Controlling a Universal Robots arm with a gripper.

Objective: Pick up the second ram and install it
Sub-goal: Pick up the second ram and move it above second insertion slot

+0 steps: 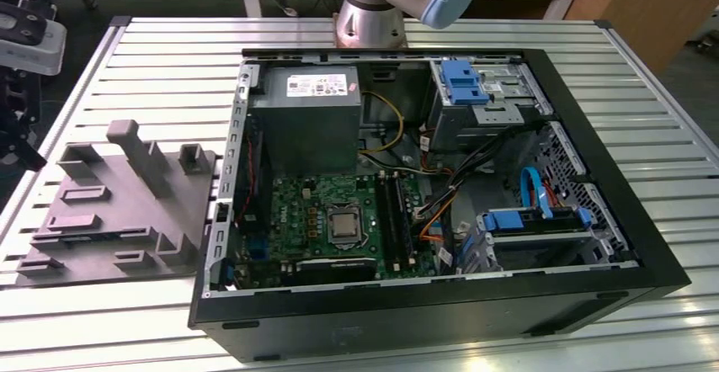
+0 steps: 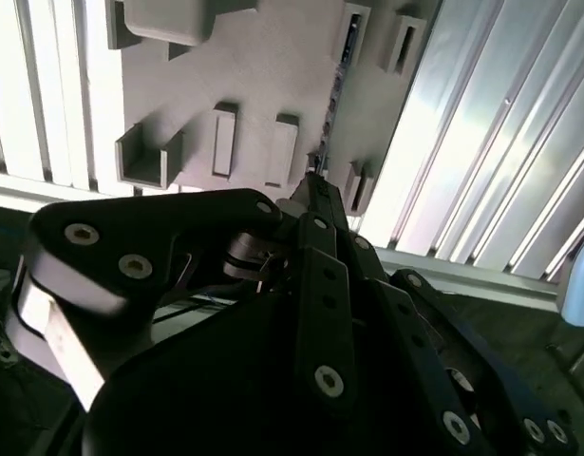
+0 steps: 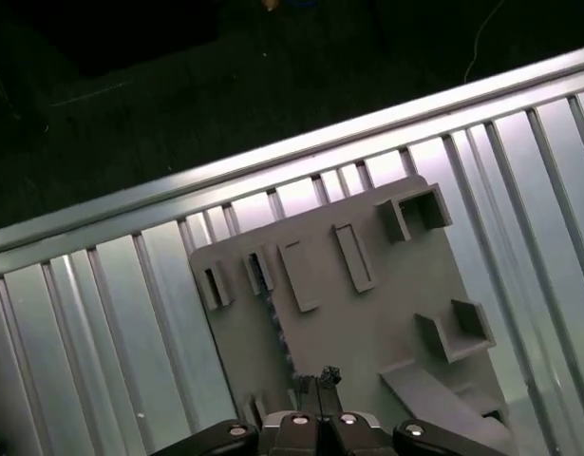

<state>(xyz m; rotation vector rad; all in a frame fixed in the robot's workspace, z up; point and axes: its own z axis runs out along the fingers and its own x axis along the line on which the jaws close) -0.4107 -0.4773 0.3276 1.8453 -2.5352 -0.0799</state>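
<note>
- The end effector (image 3: 320, 380) hangs above the grey holder tray (image 3: 367, 313), its fingertips drawn narrow and close together.
- The second ram (image 3: 277, 328) stands on edge in a slot of that tray.
- The tray lies on the slatted counter (image 1: 629, 69), on the exterior view's left of the open computer case (image 1: 450, 326).

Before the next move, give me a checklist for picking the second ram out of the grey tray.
1. Is the second ram standing on edge in the holder tray: ok.
2. Is the tool above the tray, near the ram's end: ok.
3. Is the tool open for a grasp: not ok, it is shut.
4. Is the computer case open: ok.
5. Is one of the memory slots free: cannot tell.
</note>
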